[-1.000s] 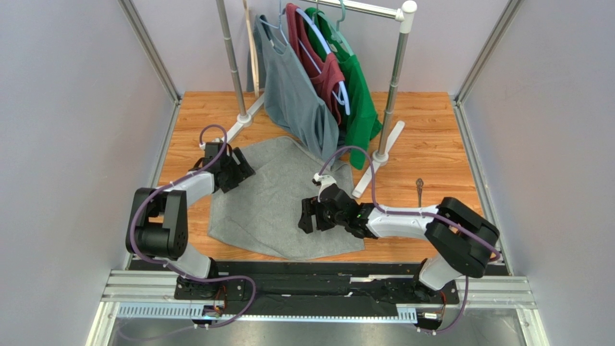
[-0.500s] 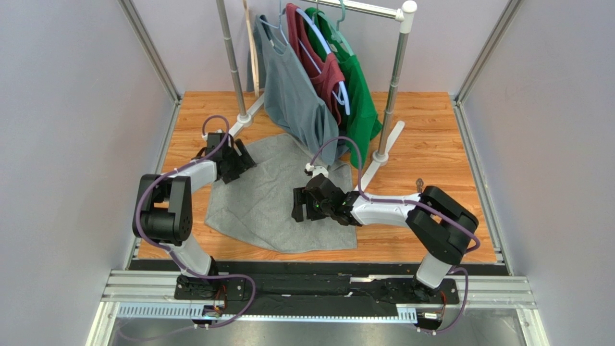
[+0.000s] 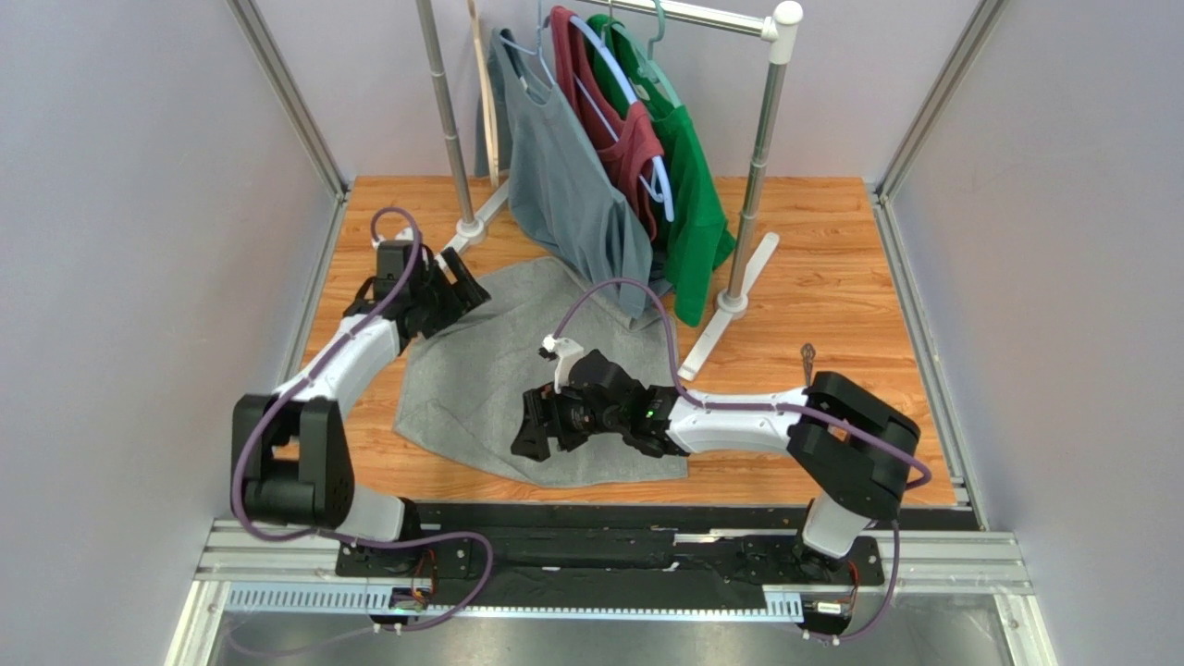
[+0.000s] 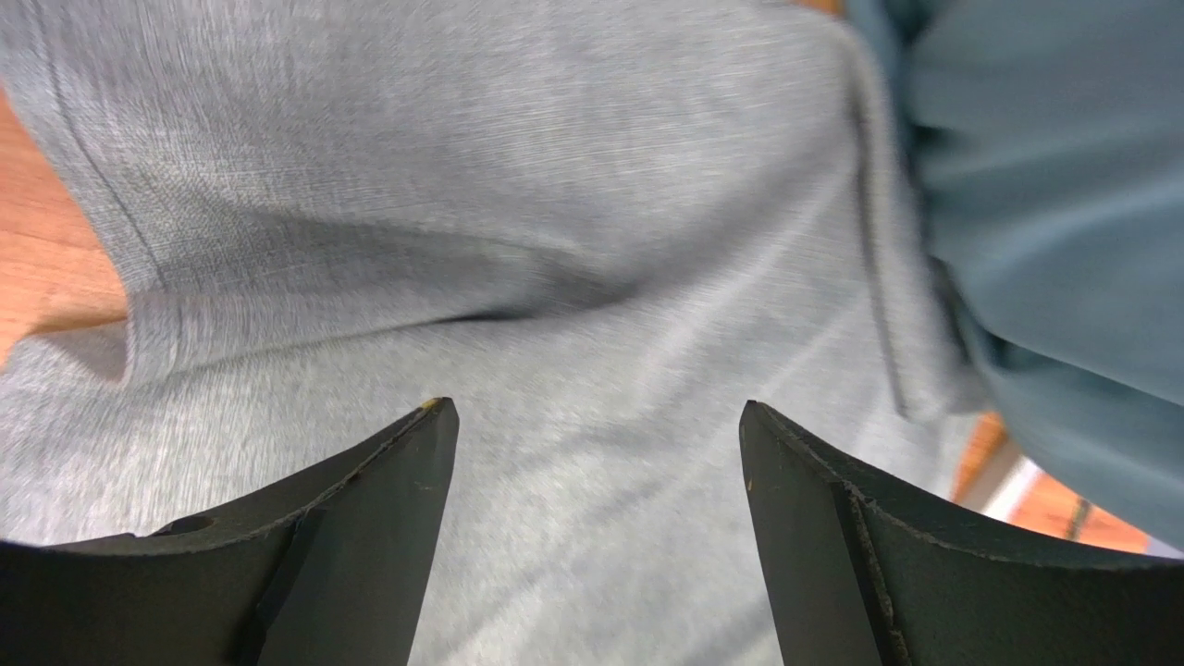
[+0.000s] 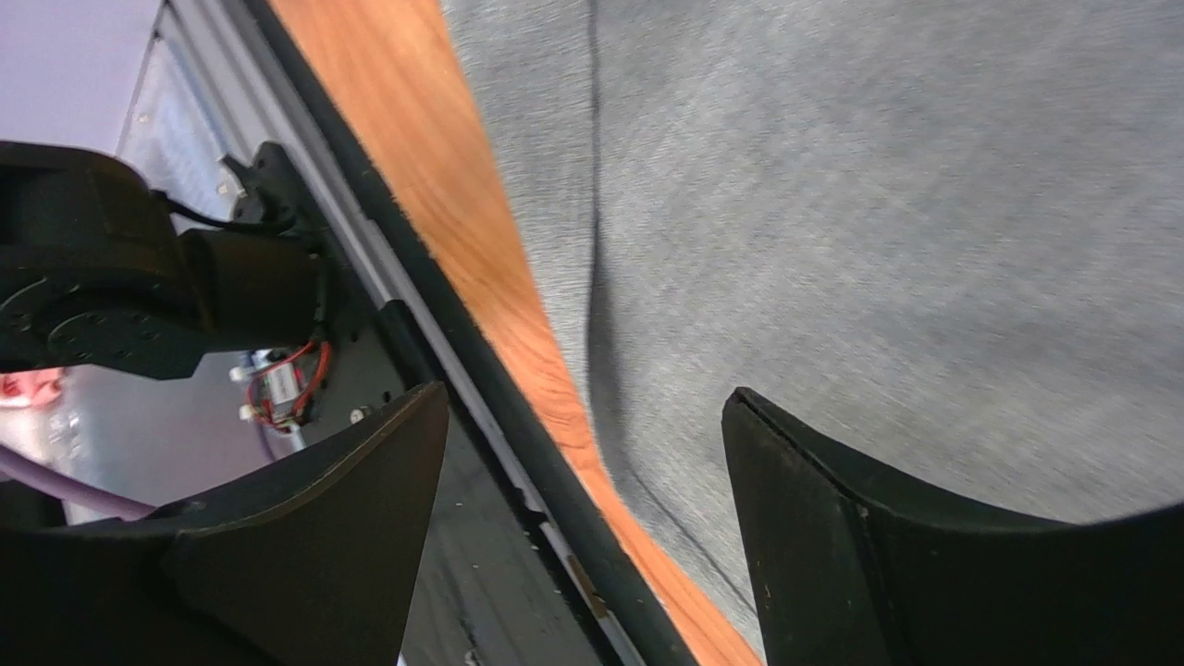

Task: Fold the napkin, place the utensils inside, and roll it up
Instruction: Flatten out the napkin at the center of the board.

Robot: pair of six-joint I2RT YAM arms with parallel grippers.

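Wooden tabletop [image 3: 834,250]: soft heather-grey cloth napkin [image 3: 487,382] looks not yet folded, slim metal fork [image 3: 806,364] waits near the right edge, left gripper [image 3: 459,296] and right gripper [image 3: 532,433] gape empty.

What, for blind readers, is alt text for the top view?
Two robot arms reach over a grey napkin on a wooden table: open left fingers at its far-left corner, open right fingers near its front edge. A fork lies at right; shirts hang behind.

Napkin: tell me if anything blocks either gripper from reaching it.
Nothing visible does. The left gripper and right gripper are both open directly over bare napkin; the hanging shirt only reaches its far edge.
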